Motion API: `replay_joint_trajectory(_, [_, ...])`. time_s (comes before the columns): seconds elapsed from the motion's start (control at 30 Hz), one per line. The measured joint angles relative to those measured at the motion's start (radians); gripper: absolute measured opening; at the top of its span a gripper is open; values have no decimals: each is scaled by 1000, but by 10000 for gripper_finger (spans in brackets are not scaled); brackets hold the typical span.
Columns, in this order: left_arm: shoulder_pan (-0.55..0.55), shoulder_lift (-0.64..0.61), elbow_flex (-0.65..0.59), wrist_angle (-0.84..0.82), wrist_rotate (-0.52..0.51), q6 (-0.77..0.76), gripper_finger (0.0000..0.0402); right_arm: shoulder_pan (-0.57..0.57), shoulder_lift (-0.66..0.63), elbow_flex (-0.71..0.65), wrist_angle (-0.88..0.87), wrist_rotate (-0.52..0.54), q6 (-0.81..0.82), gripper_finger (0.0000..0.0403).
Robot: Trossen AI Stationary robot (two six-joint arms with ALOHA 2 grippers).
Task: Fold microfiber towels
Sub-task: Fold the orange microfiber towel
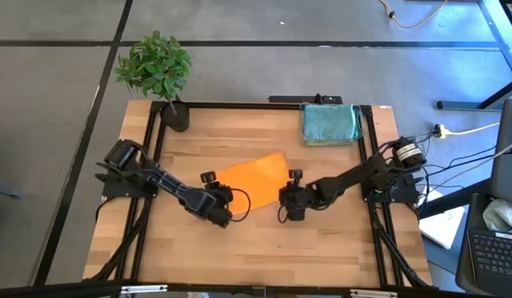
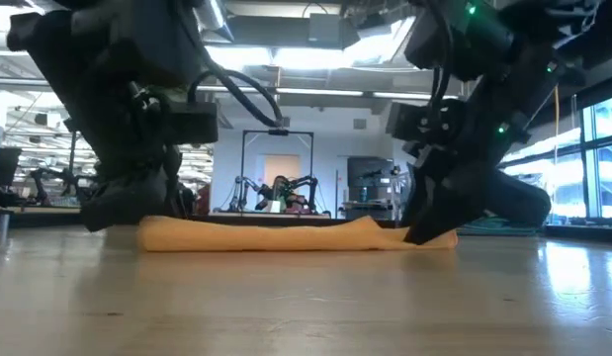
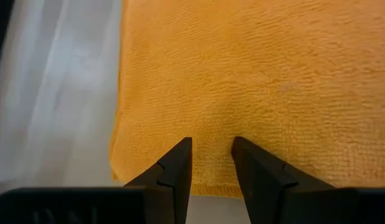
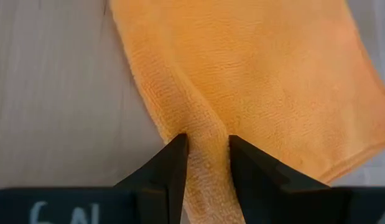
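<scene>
The orange towel (image 1: pixel 254 175) lies flat near the middle of the surface (image 1: pixel 264 248), a folded oblong whose long axis runs aslant, from the near left up toward the far right in the high view. One orange towel is out; a stack of folded towels (image 1: pixel 330 124) sits at the far right corner, teal on top with a lime green edge showing beneath, and how many are in it cannot be told.

The left gripper (image 1: pixel 220 205) is at the towel's near left end, low on the surface. Its wrist view shows the two fingers (image 3: pixel 173 174) a narrow gap apart, with the towel's hem between them, but they do not pinch that edge. The right gripper (image 1: pixel 293 201) is at the towel's near right end. Its wrist view shows a raised ridge of orange cloth running into the narrow gap between its fingers (image 4: pixel 170 168), not nipped there.

The low view shows what the high view does not: the towel (image 2: pixel 296 235) is a thin flat band on the surface, its right end lifted slightly under the right gripper (image 2: pixel 429 232). The left gripper (image 2: pixel 123 213) sits at its other end. Only the high view shows one potted plant (image 1: pixel 160 74) at the far left corner.
</scene>
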Motion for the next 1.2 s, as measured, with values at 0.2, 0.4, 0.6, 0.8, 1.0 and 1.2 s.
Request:
replay_joint_trajectory(0.2, [-66,-4,2,50,59,-176,113,-69,0,-17,-3,39,-120,122])
replay_joint_trajectory(0.4, [-128,-1,1,161,102,-483,109,-130,7,11,-63,159,-315,122])
replay_joint_trajectory(0.6, [-188,1,0,261,126,-560,109,-77,-62,79,-195,144,-237,122])
replay_joint_trajectory(0.8, [-202,3,-2,288,100,-583,109,101,-146,93,15,-86,-146,122])
replay_joint_trajectory(1.0, [-198,4,-2,311,91,-587,108,251,-19,100,355,-76,-257,122])
replay_joint_trajectory(1.2, [-198,4,-2,348,75,-581,108,277,175,206,336,9,-316,122])
